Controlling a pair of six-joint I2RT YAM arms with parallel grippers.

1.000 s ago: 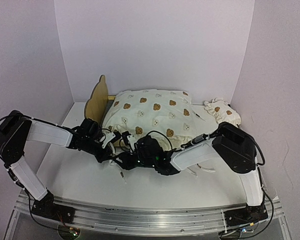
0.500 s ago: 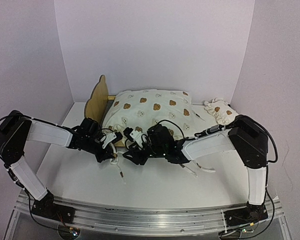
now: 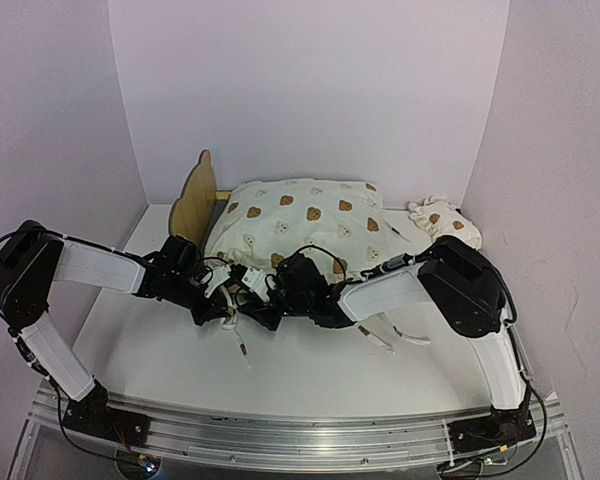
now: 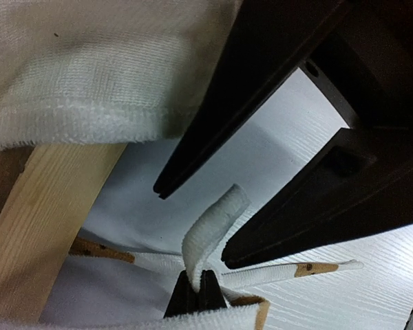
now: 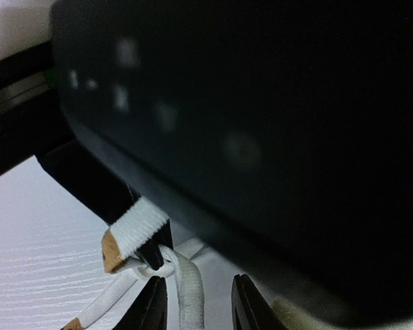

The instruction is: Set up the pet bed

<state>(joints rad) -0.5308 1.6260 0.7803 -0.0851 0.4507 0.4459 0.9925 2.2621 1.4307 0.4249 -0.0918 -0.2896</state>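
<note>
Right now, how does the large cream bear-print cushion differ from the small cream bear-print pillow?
The large cream bear-print cushion is far bigger than the small cream bear-print pillow. The cushion lies spread over the light-wood pet bed; the pillow sits crumpled beyond its right end. White tie strings trail from the cushion's near edge; none show on the pillow. Both are cream fabric with brown bears.
</note>
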